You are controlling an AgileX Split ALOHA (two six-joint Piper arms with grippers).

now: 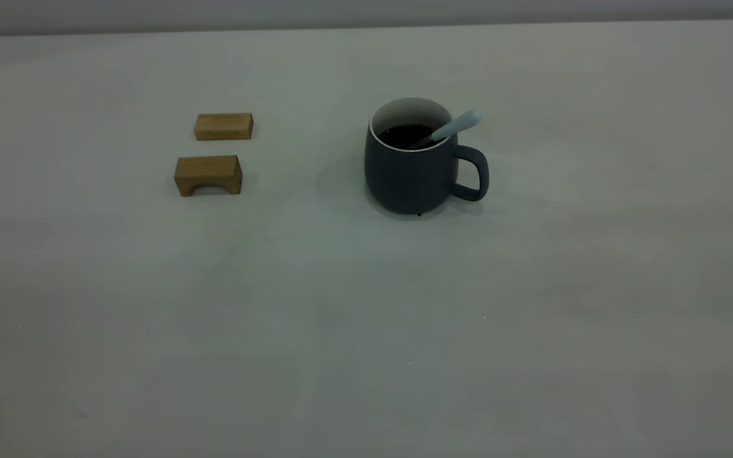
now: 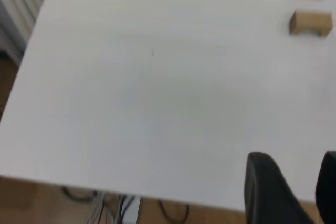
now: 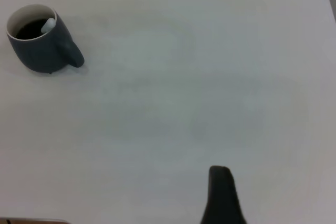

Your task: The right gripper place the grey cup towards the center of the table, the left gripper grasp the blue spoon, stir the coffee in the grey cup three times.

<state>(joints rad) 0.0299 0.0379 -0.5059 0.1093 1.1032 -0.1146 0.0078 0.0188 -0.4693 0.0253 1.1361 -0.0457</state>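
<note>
Apparently nothing is gripping anything at this moment. We are looking at the rounded slate-grey mug (image 1: 412, 166), the grey cup, standing upright near the middle of the off-white matte tabletop (image 1: 366, 318), its loop handle turned toward the right arm's side. The dark coffee (image 1: 406, 135) is sitting inside it, and the small spoon with the pale blue handle (image 1: 454, 127) is leaning in the cup, its bowl down in the liquid and its handle resting over the rim above the loop handle. We are judging that the spoon is propped there because it has been let go.

From the left wrist view, the left gripper (image 2: 303, 192) is hanging over the near edge of the tabletop, its jaws parted and empty, well apart from the cup. From the right wrist view only one dark finger of the right gripper (image 3: 223, 195) is showing, so we cannot tell how its jaws stand.

Two brown wooden blocks (image 1: 216, 152) are lying on the left arm's side, well clear of the cup, and are blocking nothing.
</note>
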